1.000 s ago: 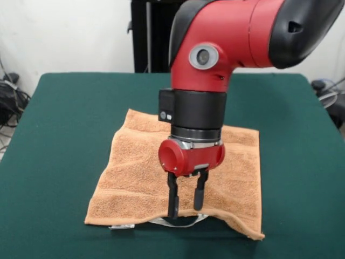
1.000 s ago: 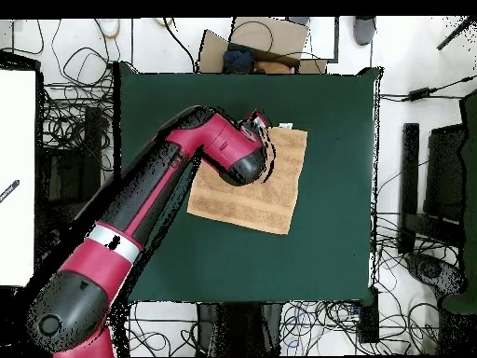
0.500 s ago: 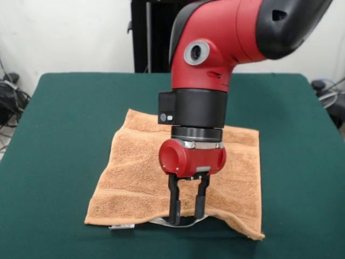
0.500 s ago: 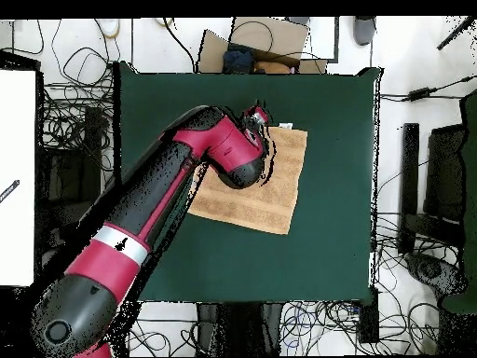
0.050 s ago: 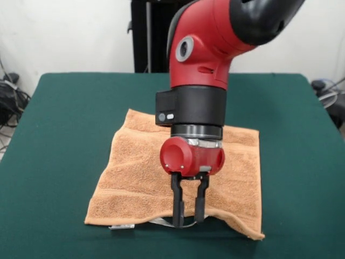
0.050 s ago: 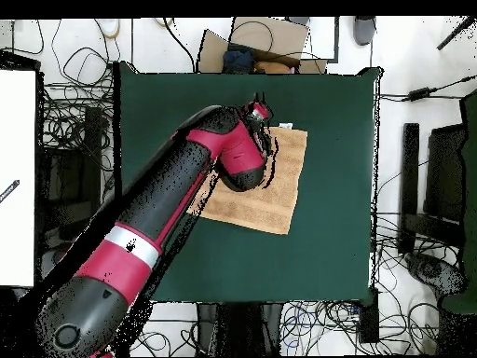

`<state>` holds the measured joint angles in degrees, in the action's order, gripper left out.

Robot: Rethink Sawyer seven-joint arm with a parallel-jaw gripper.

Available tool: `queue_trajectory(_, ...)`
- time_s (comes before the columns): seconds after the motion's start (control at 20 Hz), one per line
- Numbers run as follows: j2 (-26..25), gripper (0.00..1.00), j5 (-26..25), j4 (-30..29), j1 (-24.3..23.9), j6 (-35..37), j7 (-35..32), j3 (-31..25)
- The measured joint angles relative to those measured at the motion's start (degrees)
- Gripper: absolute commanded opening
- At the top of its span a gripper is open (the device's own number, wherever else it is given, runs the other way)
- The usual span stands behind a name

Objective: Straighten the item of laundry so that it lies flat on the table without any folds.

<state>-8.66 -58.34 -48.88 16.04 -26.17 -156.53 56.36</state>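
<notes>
Towel (image 5: 135, 178) near edge under pincer (image 5: 188, 221).

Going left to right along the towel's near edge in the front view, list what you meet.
Bare green table → towel at its near left corner → small white tag → gripper, its jaws standing at the lifted edge → towel's near right corner → bare table again.

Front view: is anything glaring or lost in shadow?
Front view: even light, mild shine on the red arm; soft shadow under the towel edge beneath the hand. Overhead view: the arm hides part of the towel.
</notes>
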Motion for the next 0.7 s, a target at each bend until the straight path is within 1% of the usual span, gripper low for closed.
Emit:
queue_trajectory(0.15, -0.1, 1.00, 3.2, 0.0, -0.3, 0.0, 5.2, 0.0)
queue_trajectory(0.3, -0.4, 1.00, 4.4, 0.0, -0.4, 0.0, 7.6, 0.0)
queue_trajectory(0.55, -1.2, 1.00, 3.0, 0.0, -0.4, 0.0, 7.7, 0.0)
queue_trajectory(0.7, -2.8, 1.00, -1.0, 0.2, -0.4, 0.0, 7.6, 0.0)
